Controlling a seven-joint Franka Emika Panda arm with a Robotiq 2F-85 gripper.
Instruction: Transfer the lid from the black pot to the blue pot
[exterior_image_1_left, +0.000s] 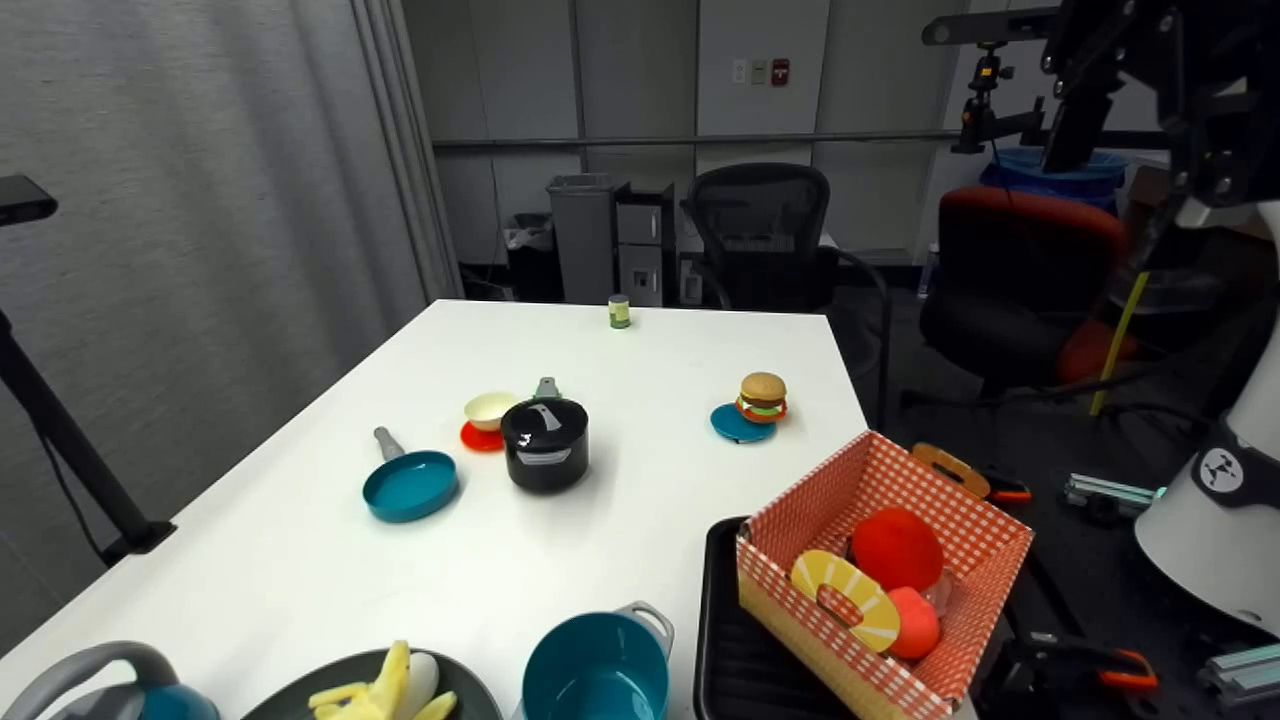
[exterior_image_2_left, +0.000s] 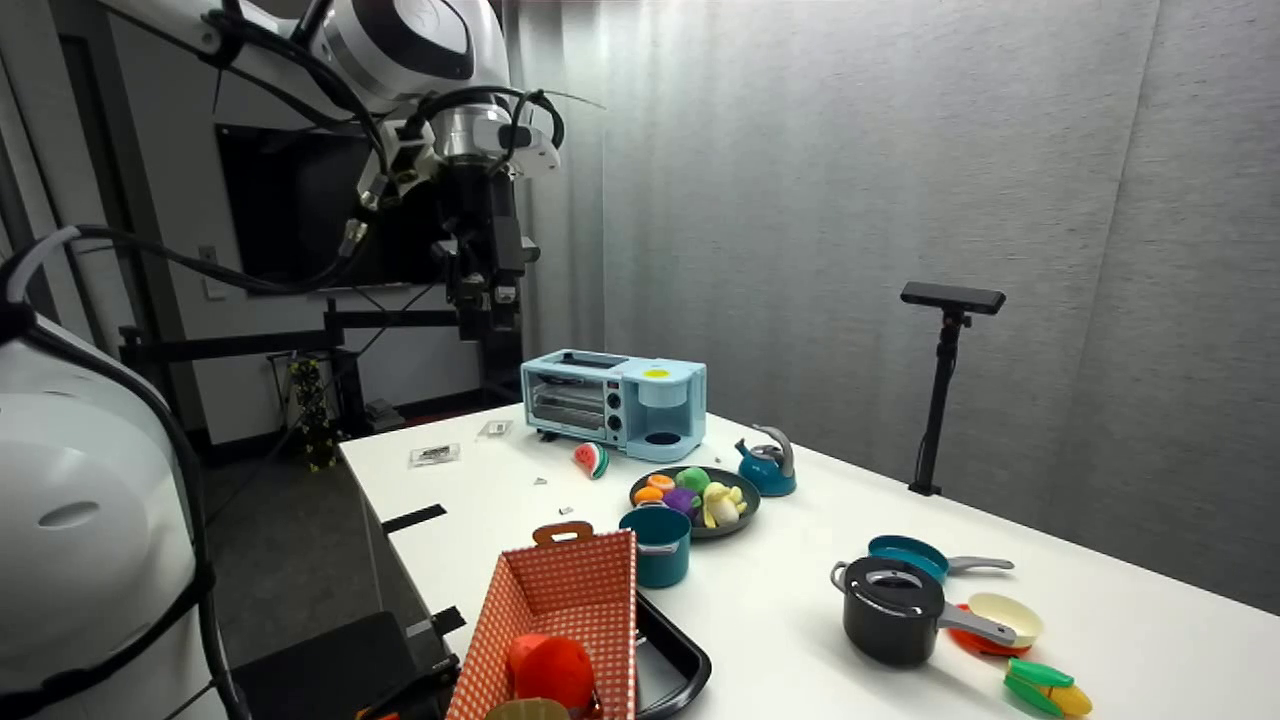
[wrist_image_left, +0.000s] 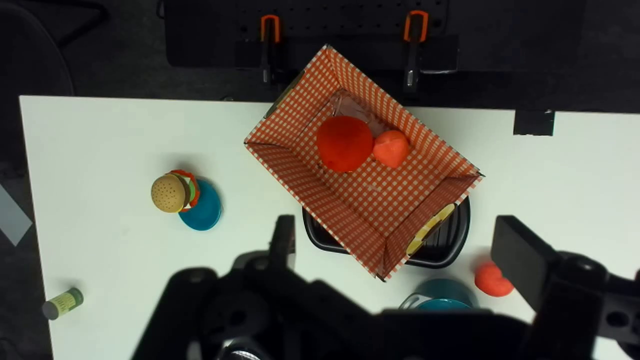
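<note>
The see-through lid (exterior_image_1_left: 546, 420) lies flat on the black pot (exterior_image_1_left: 547, 468), with its grey knob on top. The lid (exterior_image_2_left: 893, 585) and black pot (exterior_image_2_left: 890, 635) also show in an exterior view, where the pot's grey handle points right. The teal-blue pot (exterior_image_1_left: 598, 665) stands uncovered near the checked basket; it also shows in an exterior view (exterior_image_2_left: 660, 555) and partly in the wrist view (wrist_image_left: 442, 294), behind the gripper body. My gripper (wrist_image_left: 395, 222) is wide open and empty. It hangs high above the table (exterior_image_2_left: 487, 318), away from both pots. I cannot make out the lid in the wrist view.
A checked basket (wrist_image_left: 380, 200) with red toys sits partly over a black tray (exterior_image_1_left: 725, 620). A teal pan (exterior_image_1_left: 408, 487) and cream bowl (exterior_image_1_left: 490, 408) stand beside the black pot. A dark plate of toy food (exterior_image_2_left: 742, 520), kettle (exterior_image_2_left: 768, 472) and toaster oven (exterior_image_2_left: 610, 405) stand farther along.
</note>
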